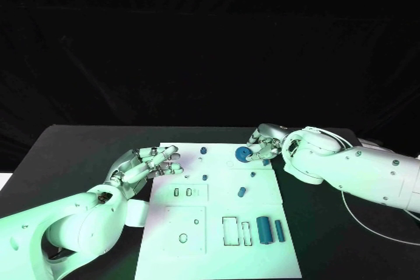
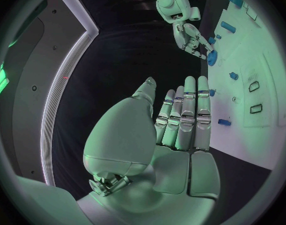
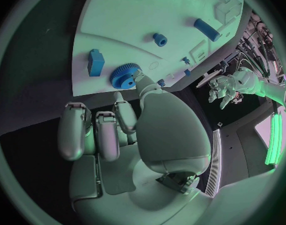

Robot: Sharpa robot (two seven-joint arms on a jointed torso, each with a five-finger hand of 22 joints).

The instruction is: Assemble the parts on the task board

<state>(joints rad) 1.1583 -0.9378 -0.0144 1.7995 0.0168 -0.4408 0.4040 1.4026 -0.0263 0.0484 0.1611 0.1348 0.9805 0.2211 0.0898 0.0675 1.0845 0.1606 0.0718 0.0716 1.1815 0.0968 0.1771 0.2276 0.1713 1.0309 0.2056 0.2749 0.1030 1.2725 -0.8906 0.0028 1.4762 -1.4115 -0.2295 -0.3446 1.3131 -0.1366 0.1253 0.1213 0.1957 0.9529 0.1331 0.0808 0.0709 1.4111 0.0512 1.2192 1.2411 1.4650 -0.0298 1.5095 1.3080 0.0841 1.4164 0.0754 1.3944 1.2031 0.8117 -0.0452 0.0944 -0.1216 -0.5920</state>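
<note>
While the right hand (image 1: 265, 147) works the round blue toothed gear (image 1: 243, 152) at the far right corner of the white rectangular task board (image 1: 219, 249), most of the assembly looks undone, as a judgement. Gear sits flat on the board near its far edge, axis vertical, no long axis to speak of. Right wrist view shows the thumb tip touching the gear's (image 3: 125, 75) rim with the other fingers curled back off it; can't tell whether that's a true pinch or just a push, nor whether the gear is seated on its post.

Loose parts left: wide blue rectangular bar (image 1: 263, 231) and slimmer blue bar (image 1: 279, 230) lie side by side at the near right of the board, long axes running near-to-far, next to empty rectangular slot outlines. Short blue peg (image 1: 241, 192) lies on its side mid-board, axis roughly near-far. Small blue stud (image 1: 203, 150) sits at the far edge left of the gear; can't tell if it's installed.

Left hand (image 1: 147, 164) is over the board's far left edge, fingers extended and fairly close together, holding nothing. Both arms rest over the black surface (image 1: 61, 152).

Estimate: early stage, gear step in hand, bars and peg outstanding.
</note>
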